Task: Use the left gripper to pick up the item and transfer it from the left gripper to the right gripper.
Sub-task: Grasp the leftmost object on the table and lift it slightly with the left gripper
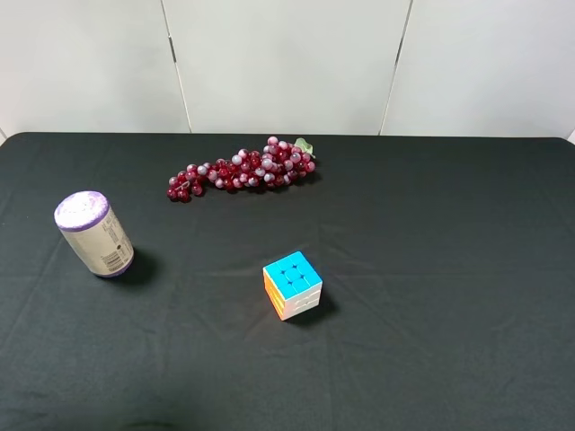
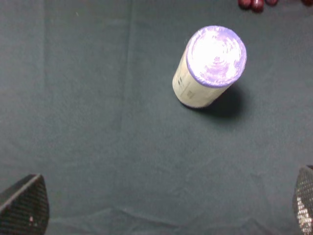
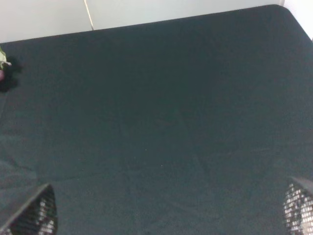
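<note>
Standing upright on the black cloth-covered surface [image 1: 449, 269], the small cylindrical container [image 1: 93, 235] sat close to the left edge, roughly midway between the far and near edges. Its purple lid [image 1: 82, 210] faced up, and its cream-white label showed a barcode [image 1: 114, 261] low on the side turned toward the near edge. A bunch of dark red grapes [image 1: 241, 171] lay toward the far edge, left of the middle, with a small green leaf [image 1: 304, 145] at its right end. A multicoloured puzzle cube [image 1: 292, 285] rested near the middle of the surface, a little toward the near edge, with its blue face up and orange and white faces on its sides. The three things lay well apart from one another.

In the left wrist view, the left pincer [image 2: 164, 208] was spread wide, its two black, woven-textured fingertips [image 2: 24, 205] showing only in part, with bare cloth between them. The container [image 2: 208, 68] stood ahead of it, apart from both fingertips, seen almost from above so that the lid took up most of its outline. A few grapes [image 2: 254, 4] showed just beyond the container.

The right pincer [image 3: 168, 210] was likewise spread wide over bare cloth, its fingertips [image 3: 34, 215] touching nothing. Its view took in the far right corner of the surface [image 3: 195, 73] and a pale wall [image 3: 171, 10] behind the far edge.
</note>
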Tool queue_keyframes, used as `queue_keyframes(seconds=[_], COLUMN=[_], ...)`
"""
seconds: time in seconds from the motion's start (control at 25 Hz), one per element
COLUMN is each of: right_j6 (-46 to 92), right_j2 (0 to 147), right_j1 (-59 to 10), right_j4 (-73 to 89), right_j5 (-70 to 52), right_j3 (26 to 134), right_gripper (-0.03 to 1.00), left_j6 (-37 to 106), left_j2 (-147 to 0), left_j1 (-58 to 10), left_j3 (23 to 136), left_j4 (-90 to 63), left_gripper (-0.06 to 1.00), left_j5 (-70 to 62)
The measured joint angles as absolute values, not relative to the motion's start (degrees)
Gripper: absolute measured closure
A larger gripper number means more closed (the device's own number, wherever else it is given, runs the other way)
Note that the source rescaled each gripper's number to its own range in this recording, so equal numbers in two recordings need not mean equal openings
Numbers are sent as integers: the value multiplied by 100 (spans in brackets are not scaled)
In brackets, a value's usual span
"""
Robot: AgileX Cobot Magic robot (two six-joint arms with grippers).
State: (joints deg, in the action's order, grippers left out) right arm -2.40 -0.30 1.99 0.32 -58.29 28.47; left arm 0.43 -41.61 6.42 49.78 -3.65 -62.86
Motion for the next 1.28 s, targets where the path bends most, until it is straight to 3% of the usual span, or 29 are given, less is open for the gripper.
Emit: queue_keyframes(seconds=[0.64, 1.28], right_j6=[-240, -240], right_j2=[-30, -30], right_j1=[199, 199], right_j4=[32, 32], right_j5=[-5825, -5825], right_j3=[2847, 2847], right_gripper=[-3, -3], left_j6=[-41, -321], left_j2=[-7282, -8871], left_j1=[-77, -1017], left_j3=[5507, 5507], left_j4=[-359, -122], left_gripper=[-6, -6], left_j5=[-5819, -4601])
